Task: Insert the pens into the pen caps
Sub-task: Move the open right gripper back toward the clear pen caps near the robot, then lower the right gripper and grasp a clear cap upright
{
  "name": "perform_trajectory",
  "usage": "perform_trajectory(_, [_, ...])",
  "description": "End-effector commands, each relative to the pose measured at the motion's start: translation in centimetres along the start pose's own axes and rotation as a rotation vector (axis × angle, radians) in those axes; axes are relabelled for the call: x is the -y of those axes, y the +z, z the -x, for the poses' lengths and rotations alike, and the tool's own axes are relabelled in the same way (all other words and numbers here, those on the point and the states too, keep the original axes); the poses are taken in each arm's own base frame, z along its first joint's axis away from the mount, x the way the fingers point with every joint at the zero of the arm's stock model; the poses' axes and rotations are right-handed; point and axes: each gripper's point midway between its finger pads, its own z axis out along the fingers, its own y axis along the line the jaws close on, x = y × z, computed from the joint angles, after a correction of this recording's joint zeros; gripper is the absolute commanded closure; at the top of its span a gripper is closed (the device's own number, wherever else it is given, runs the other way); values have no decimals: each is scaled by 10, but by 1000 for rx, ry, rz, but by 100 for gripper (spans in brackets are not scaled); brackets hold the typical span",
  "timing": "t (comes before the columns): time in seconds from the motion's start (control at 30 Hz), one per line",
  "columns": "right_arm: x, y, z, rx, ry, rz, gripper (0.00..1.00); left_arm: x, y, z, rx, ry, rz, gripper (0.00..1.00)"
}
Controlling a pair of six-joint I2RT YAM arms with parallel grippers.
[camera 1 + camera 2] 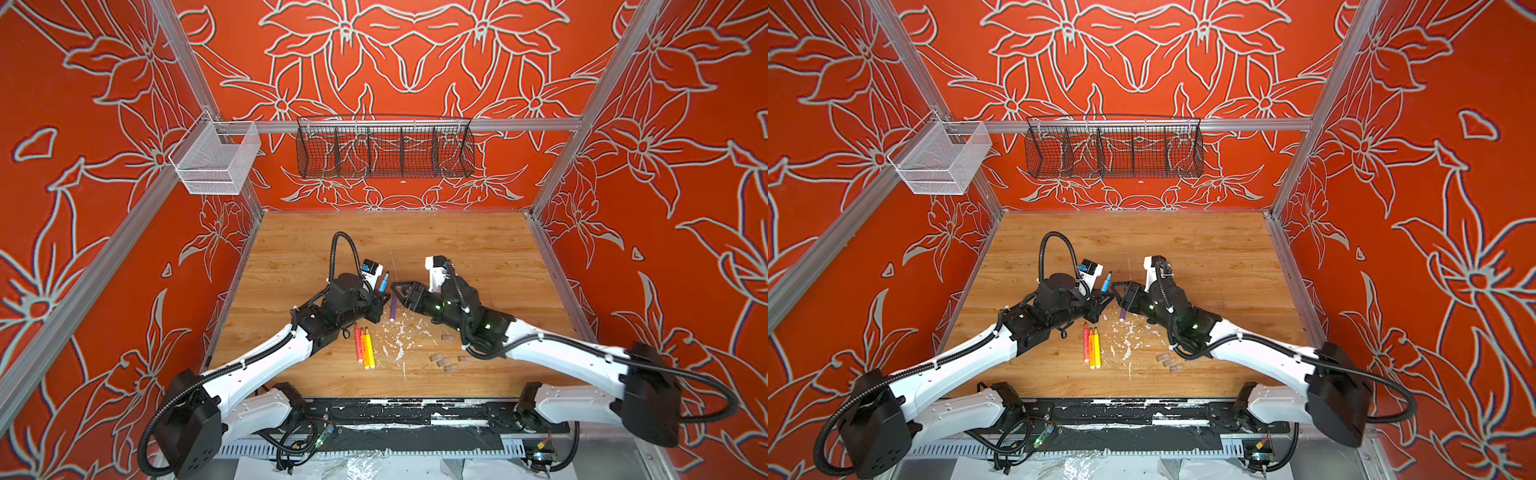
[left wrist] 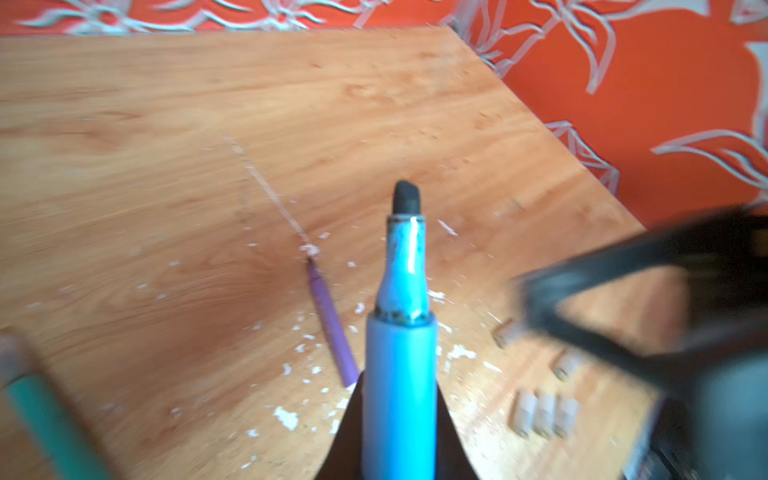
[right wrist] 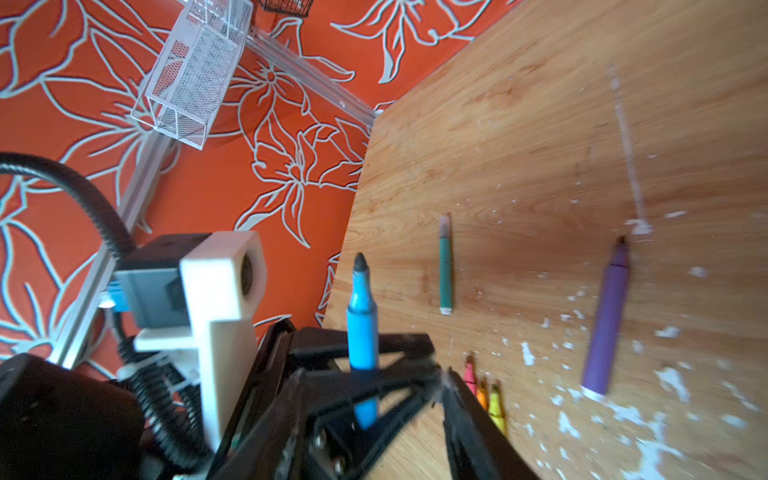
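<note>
Blue pen [image 2: 400, 353] is clamped by its barrel in my left gripper [image 1: 381, 299], with the bare dark tip pointing toward 1 o'clock in a top view. My right gripper [image 1: 401, 291] sits just beside it; I cannot tell its jaw width. Loose pen caps [image 1: 442, 362] lie on the table [image 1: 478, 257] at 5 o'clock of it. Take one, mouth toward the tip, align axes, press straight.

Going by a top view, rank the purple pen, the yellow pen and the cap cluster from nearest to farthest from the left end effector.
The left end effector is shut on the blue pen.
1. Purple pen: lying just to its right.
2. Yellow pen: toward the table's front edge.
3. Cap cluster: front right, clearly farthest.
</note>
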Motion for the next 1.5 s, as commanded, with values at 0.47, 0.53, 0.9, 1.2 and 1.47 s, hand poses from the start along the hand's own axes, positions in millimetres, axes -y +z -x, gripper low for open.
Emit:
perform_trajectory(0.47, [186, -102, -70, -199, -180, -577, 39, -66, -12, 8, 139, -150, 343, 100])
perform_trajectory(0.53, [191, -101, -76, -218, -173, -578, 39, -58, -9, 9, 134, -136, 296, 100])
perform_trajectory(0.9, [199, -76, -99, -300, -151, -569, 38, -58, -13, 11, 121, -130, 303, 100])
perform_trajectory(1.2, [211, -65, -98, -295, -174, -630, 35, -53, -13, 12, 122, -117, 273, 100])
perform_trajectory(1.47, [222, -52, -100, -317, -167, -664, 36, -51, -13, 12, 122, -114, 265, 100])
